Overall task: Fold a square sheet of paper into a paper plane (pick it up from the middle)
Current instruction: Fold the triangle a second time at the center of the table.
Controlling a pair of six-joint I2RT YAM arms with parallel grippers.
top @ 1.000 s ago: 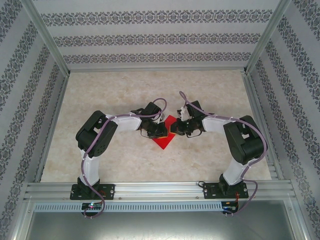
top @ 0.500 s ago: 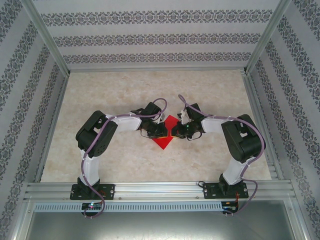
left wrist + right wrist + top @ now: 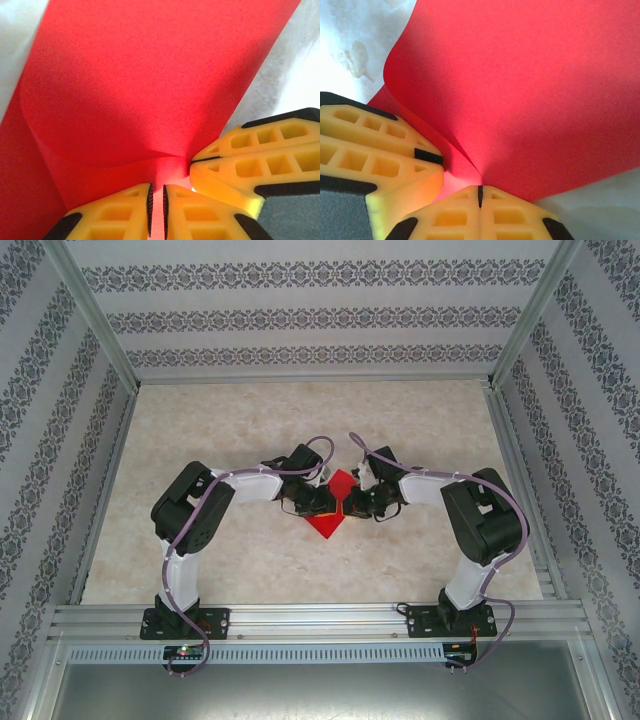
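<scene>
Top view. Logging the square sheet of paper (image 3: 327,524) sitting near the middle of the marbled table (image 3: 250,430), closer to the arm bases than to the far wall. Reading as a red diamond, one corner pointing toward the bases, the opposite corner poking out beyond the wrists. Seeing the left gripper (image 3: 322,502) and the right gripper (image 3: 351,502) meeting nose to nose over the middle of the sheet, tips just beside each other, both arms bent inward at the elbow.

Left wrist view. Holding the yellow fingers (image 3: 117,212) of the left gripper (image 3: 156,200) slightly apart at a raised ridge of the paper, with only a thin slit between the black pads and red showing inside it. Watching the sheet fanning up and away from the ridge in a smooth curved cone. Spotting the right gripper (image 3: 196,161) coming in from the right, tips touching the same ridge just beside the left pair.

Right wrist view. Clamping the same ridge with the right gripper (image 3: 480,192), fingers (image 3: 520,217) pressed tight together, seam closed, paper running straight into it. Noting the left gripper (image 3: 436,162) alongside on the left, also at the ridge. Glimpsing pale table past the sheet's edges.
</scene>
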